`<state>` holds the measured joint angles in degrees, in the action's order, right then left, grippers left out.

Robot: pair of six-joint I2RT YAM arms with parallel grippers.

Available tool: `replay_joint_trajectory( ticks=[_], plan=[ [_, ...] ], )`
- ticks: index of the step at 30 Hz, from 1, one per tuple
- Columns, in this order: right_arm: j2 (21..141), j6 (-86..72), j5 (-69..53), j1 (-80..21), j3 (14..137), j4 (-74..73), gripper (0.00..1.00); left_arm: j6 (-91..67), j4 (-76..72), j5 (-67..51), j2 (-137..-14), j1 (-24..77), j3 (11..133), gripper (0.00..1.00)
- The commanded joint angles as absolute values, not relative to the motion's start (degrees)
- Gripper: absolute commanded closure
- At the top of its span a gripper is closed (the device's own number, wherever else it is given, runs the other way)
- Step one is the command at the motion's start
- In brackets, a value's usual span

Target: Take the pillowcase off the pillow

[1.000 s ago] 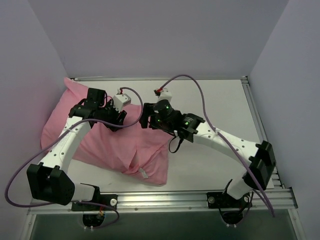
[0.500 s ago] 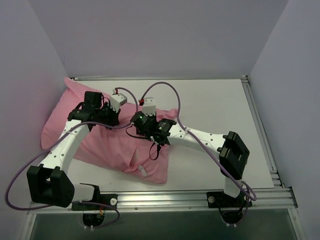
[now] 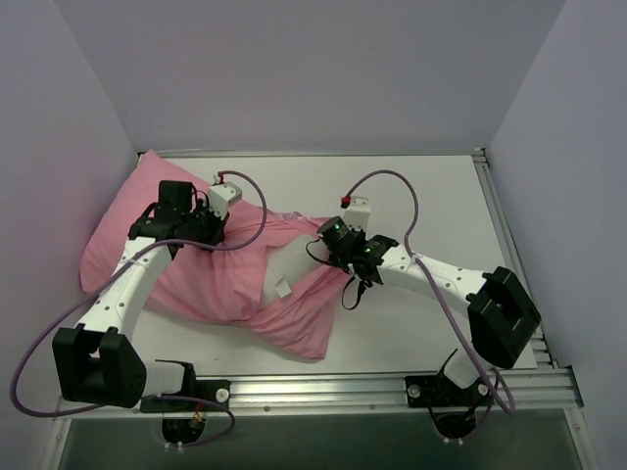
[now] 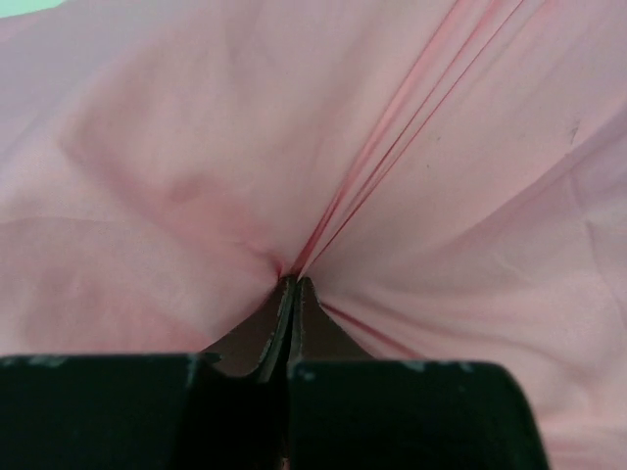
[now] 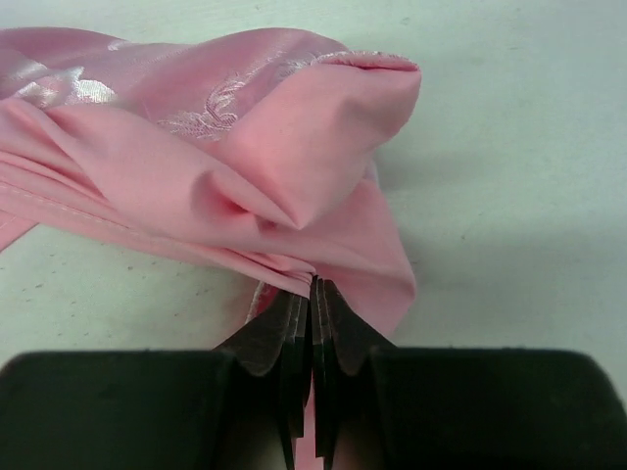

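The pink pillowcase (image 3: 196,284) lies on the left half of the table and covers most of the pillow (image 3: 292,262). The pillow shows only as a white patch at the case's open right end. My left gripper (image 3: 214,233) rests on the upper middle of the case. In the left wrist view it (image 4: 292,284) is shut on a pinch of pink fabric (image 4: 196,147), with creases fanning out from it. My right gripper (image 3: 326,242) is at the case's right end. In the right wrist view it (image 5: 313,286) is shut on the bunched hem of the pillowcase (image 5: 245,147).
The white table (image 3: 431,196) extends to the right of the case. Purple walls close in the left, back and right sides. An aluminium rail (image 3: 323,392) runs along the near edge. Purple cables loop over both arms.
My right gripper moved to the right and shut on the pillowcase's open end, and a white patch of pillow now shows. My left gripper closed and stays clamped on the fabric.
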<state>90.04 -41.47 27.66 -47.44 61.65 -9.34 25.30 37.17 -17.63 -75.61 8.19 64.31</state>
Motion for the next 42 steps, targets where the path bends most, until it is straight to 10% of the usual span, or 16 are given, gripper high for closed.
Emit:
replay_joint_trajectory(
  ticks=[1,6,10,12,22,42],
  plan=[
    [86.2,-39.7,25.2,-43.5,55.6,-8.8,1.00,28.4,36.7,-11.3,-75.1,4.8,64.8,0.98],
    [87.0,-36.0,9.3,-42.4,49.8,7.4,1.00,30.0,39.9,-16.3,-76.2,4.4,68.5,0.94],
    [88.2,-37.5,1.8,-43.2,48.6,17.8,1.00,29.9,42.7,-22.8,-75.0,10.1,75.7,0.21],
    [87.9,-39.1,0.6,-42.3,46.9,22.3,1.00,29.1,42.5,-24.0,-74.4,13.7,80.6,0.15],
    [86.8,-40.9,-4.2,-39.3,46.7,22.7,1.00,28.6,45.2,-16.1,-87.0,40.1,85.7,0.20],
    [84.5,-49.1,-10.4,-30.5,43.5,24.2,1.00,37.0,38.5,-16.2,-91.8,44.6,77.4,0.39]
  ],
)
